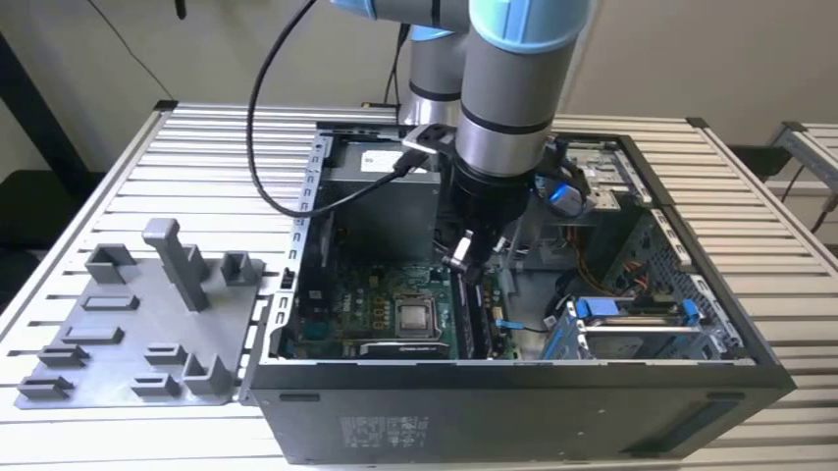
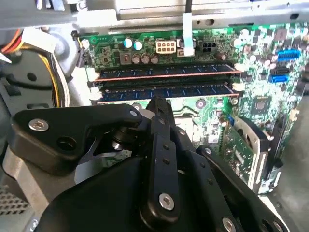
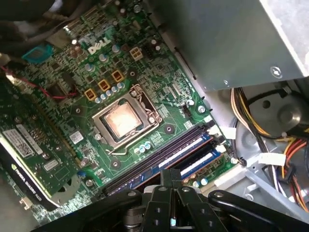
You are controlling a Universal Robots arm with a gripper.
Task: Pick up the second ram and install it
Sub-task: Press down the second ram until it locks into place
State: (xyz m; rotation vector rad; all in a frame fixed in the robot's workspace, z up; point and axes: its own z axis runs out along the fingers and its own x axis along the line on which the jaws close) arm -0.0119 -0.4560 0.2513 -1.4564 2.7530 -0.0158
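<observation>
Exterior view, slatted table, grey tray, computer case

A pale-blue-jointed silver-grey robot arm hangs over the black metal computer case, whose green circuit board (dotted with yellow squares) carries bluish memory sticks beside a flat grey plastic tray.
</observation>
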